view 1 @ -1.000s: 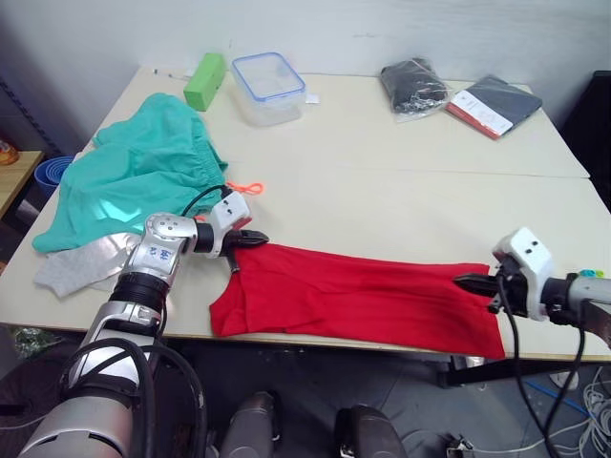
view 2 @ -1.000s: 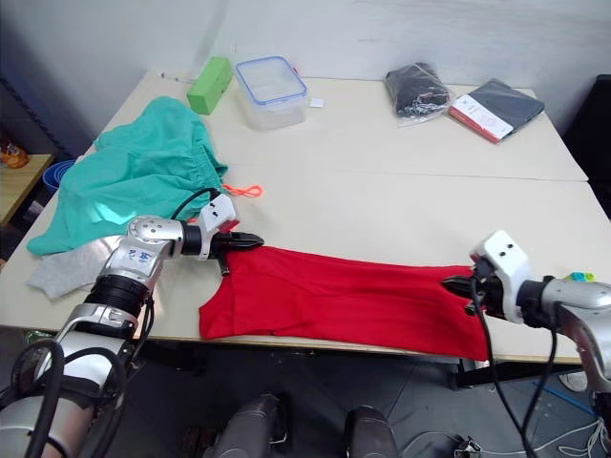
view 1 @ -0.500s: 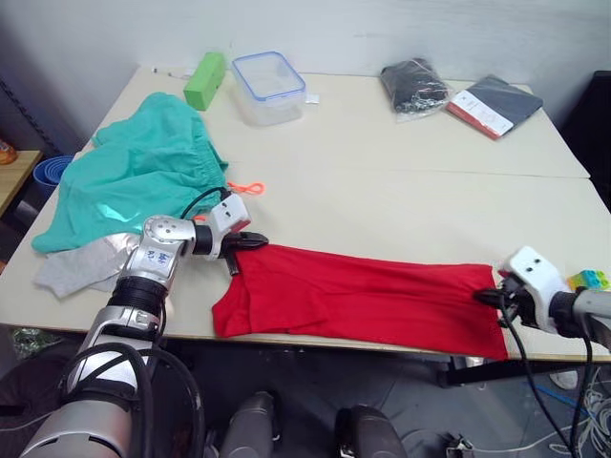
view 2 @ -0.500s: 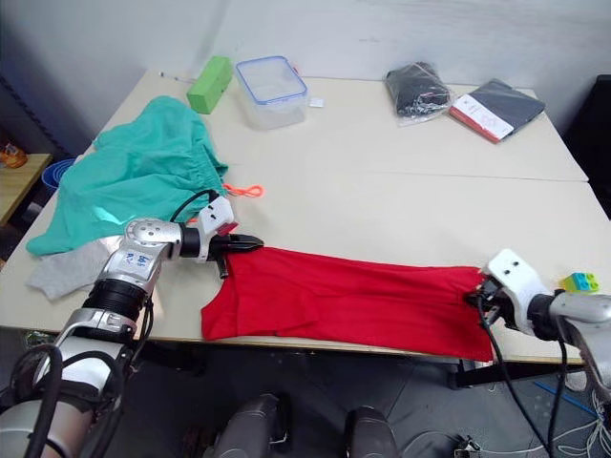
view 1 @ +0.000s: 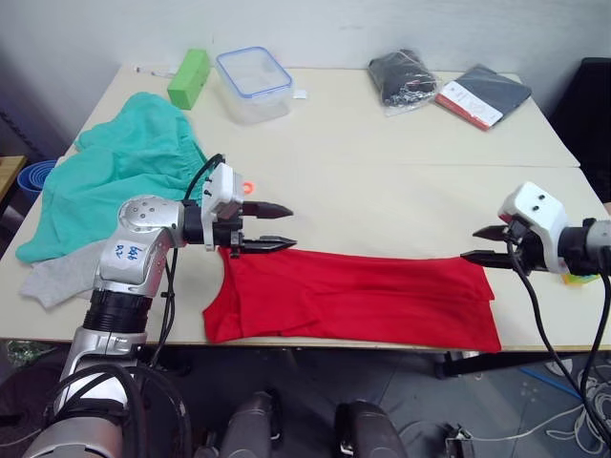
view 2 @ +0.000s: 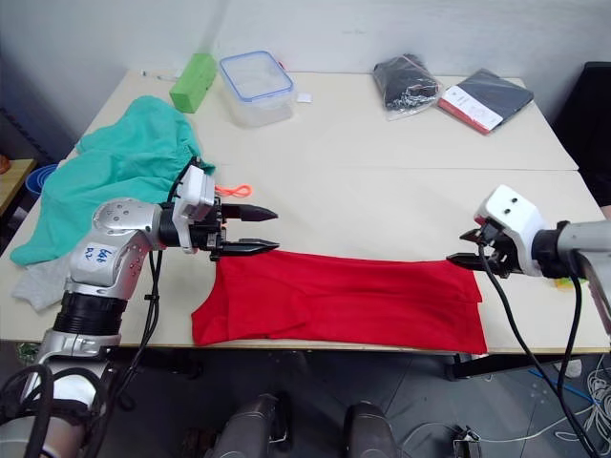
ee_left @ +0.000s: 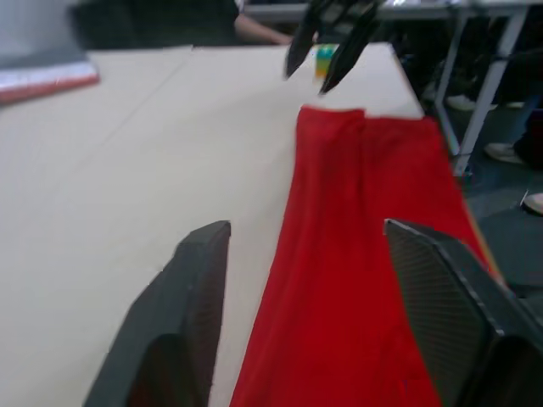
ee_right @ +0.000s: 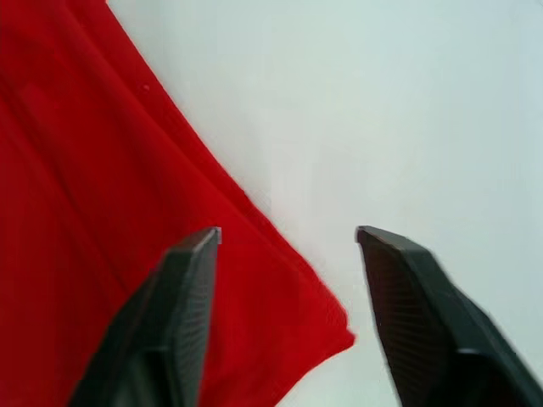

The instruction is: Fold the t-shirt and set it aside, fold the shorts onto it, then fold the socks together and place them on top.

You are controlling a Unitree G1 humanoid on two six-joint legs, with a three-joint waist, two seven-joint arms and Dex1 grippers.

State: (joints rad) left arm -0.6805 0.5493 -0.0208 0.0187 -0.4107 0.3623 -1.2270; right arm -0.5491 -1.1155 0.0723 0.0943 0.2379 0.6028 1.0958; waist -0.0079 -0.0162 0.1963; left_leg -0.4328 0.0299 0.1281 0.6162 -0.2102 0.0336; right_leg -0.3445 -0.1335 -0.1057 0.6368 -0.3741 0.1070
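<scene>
Both end effectors [view 1: 279, 226] [view 1: 483, 244] hover above t-shirt [view 1: 353, 301] ends.

Light: bright, even, from overhead; no harsh glare on the desk [view 1: 401, 172].
Shadows: soft, faint beneath the left pincer [view 1: 277, 227] and right pincer [view 1: 482, 244].
Head views: sharp across the desk, slight bowing of its edges toward the corners.
Left wrist view: soft overall, far end blurred, fingers [ee_left: 182, 322] out of focus.
Right wrist view: t-shirt [ee_right: 93, 212] crisp, desk pale and washed out.
</scene>
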